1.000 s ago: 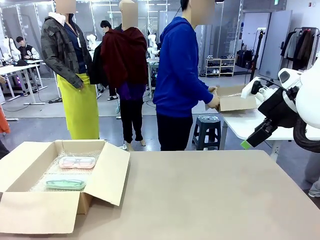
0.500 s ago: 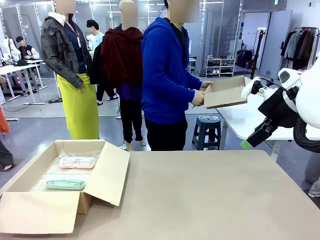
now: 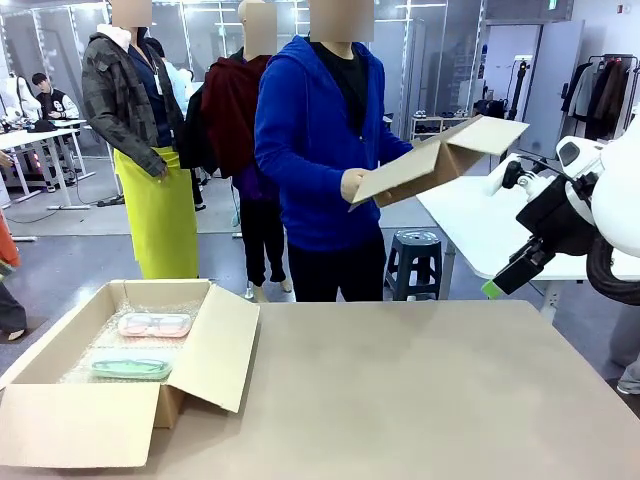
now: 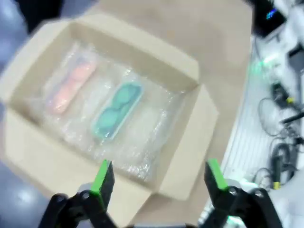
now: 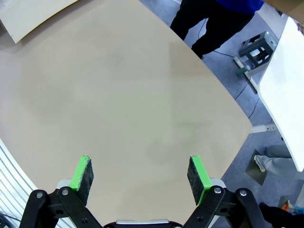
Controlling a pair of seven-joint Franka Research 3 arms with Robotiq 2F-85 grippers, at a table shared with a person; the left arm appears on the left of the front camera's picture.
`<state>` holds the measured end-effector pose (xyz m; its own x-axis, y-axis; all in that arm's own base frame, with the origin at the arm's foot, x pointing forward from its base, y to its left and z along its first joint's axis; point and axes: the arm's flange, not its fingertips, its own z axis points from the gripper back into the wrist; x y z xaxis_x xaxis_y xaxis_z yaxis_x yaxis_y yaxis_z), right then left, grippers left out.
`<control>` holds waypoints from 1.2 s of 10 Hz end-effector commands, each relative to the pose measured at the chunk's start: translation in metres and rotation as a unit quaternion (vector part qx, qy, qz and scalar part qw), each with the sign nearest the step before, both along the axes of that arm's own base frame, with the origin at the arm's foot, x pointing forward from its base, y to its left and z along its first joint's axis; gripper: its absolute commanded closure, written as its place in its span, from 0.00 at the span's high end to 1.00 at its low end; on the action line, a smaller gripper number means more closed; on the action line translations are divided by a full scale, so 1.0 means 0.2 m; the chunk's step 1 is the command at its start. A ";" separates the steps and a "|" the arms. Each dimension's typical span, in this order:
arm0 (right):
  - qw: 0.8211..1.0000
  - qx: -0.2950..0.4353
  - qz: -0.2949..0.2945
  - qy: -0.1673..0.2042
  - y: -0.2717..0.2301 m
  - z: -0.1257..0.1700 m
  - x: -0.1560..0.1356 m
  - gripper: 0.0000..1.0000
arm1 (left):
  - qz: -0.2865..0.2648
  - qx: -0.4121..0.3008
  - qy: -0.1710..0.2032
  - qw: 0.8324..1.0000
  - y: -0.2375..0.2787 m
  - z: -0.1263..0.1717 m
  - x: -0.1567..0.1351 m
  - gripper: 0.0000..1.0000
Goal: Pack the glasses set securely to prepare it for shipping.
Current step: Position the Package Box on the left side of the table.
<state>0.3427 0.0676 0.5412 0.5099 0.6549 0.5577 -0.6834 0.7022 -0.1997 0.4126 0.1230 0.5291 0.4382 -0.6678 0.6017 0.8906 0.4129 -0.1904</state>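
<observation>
A: Front cam?
B: Open cardboard box (image 3: 120,385) at table's (image 3: 430,400) left-near corner. Pink glasses case (image 3: 155,324) and mint glasses case (image 3: 131,368) lie flat inside on bubble wrap (image 3: 95,350), pink farther, mint nearer, apart. Person in blue hoodie (image 3: 315,150) at far side holds 2nd cardboard box (image 3: 445,160), tilted. Right arm (image 3: 560,220) raised at right edge.
A: Left wrist?
B: Blurry. Left gripper (image 4: 159,173) above box, jaws wide apart, empty. Both cases side by side below, not touching.
A: Right wrist?
B: Right gripper (image 5: 140,173) spread wide, nothing held, over bare tabletop.
</observation>
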 end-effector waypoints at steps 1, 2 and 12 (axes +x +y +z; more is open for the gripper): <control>1.000 -0.001 -0.006 -0.002 0.01 0.00 -0.01 1.00 | -0.018 0.028 -0.054 0.998 -0.32 -0.06 -0.17 0.96; 1.000 -0.001 -0.006 -0.002 0.01 0.00 -0.01 1.00 | -0.034 0.052 -0.064 0.996 -0.45 -0.06 -0.20 0.96; 1.000 -0.001 -0.006 -0.002 0.01 0.00 -0.01 1.00 | -0.070 0.139 -0.086 0.984 -0.94 -0.15 -0.20 0.96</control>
<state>0.3427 0.0675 0.5413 0.5097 0.6549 0.5580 -0.6834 0.7022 -0.1999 0.3779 -0.0619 0.4957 0.2391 -0.8564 0.4576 0.9518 0.3001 0.0642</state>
